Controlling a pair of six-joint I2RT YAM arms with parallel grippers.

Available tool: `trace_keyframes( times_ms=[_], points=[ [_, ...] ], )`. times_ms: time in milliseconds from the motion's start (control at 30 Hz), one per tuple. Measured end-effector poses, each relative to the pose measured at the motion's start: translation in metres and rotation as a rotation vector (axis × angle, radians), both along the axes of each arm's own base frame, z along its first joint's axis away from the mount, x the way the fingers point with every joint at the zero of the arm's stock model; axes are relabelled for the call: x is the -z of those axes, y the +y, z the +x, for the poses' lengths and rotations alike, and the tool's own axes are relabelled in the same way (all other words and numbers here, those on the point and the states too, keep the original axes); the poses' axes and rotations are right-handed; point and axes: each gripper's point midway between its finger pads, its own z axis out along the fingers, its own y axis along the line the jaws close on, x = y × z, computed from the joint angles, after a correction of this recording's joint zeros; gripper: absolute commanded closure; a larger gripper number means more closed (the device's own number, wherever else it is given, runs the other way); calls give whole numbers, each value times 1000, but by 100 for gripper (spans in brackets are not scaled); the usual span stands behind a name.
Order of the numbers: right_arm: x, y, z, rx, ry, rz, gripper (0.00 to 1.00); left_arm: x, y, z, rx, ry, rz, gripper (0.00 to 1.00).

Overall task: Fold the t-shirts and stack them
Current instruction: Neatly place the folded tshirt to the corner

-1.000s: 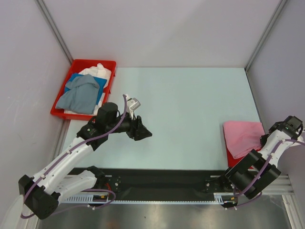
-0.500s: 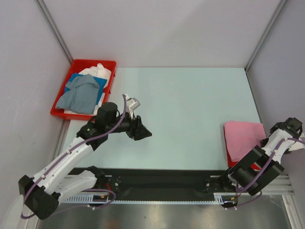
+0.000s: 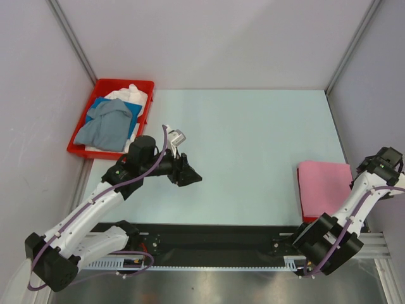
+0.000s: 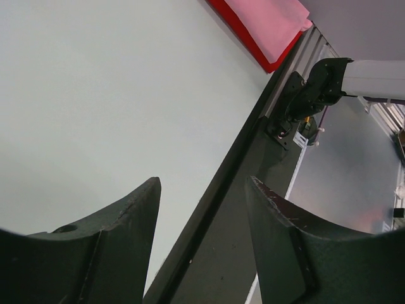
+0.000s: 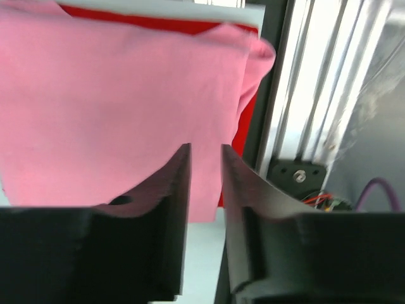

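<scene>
Folded pink t-shirt [image 3: 324, 188] lay flat at the table's [image 3: 253, 139] near right corner. It was roughly square, slightly longer from the near edge toward the far edge, with sides parallel to the table edges. Collar direction could not be told. It sat on top of a red t-shirt [image 3: 308, 219], of which only a strip showed at the near and left sides.

At the table's far left corner sat a red bin [image 3: 80, 149] holding a grey-blue t-shirt [image 3: 106, 128] crumpled on top, a blue t-shirt [image 3: 101, 104] and a white t-shirt [image 3: 131, 94] behind.

Right gripper [image 5: 205, 152] hung above the pink shirt near the table's right edge, fingers parted by a narrow gap, nothing between them. Left gripper [image 4: 202, 183] hovered over the bare left half of the table, jaws partly open, holding nothing.

Versus a second ago: the right jaws had gone from nearly closed to parted. The right arm's elbow had pulled back toward the near edge. Left arm and bin contents were unchanged.
</scene>
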Motion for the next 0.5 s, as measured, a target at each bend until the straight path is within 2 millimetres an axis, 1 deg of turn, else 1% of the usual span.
trace_keyframes(
  times_ms=[33,133,200,300,367,500],
  points=[
    [6,4,2,-12,3,19,77,0,0,0,2,1,-1,38],
    [26,14,-1,-4,24,77,87,0,-1,-2,6,9,-8,39],
    [33,17,-2,5,31,99,96,1,-1,-3,6,17,-12,39],
    [43,18,2,21,20,121,99,6,-1,-4,-2,37,-14,39],
    [55,21,5,29,22,139,100,8,0,-4,-8,50,-16,39],
    [79,32,-4,63,81,193,100,8,0,-2,-16,54,-18,39]
  ],
)
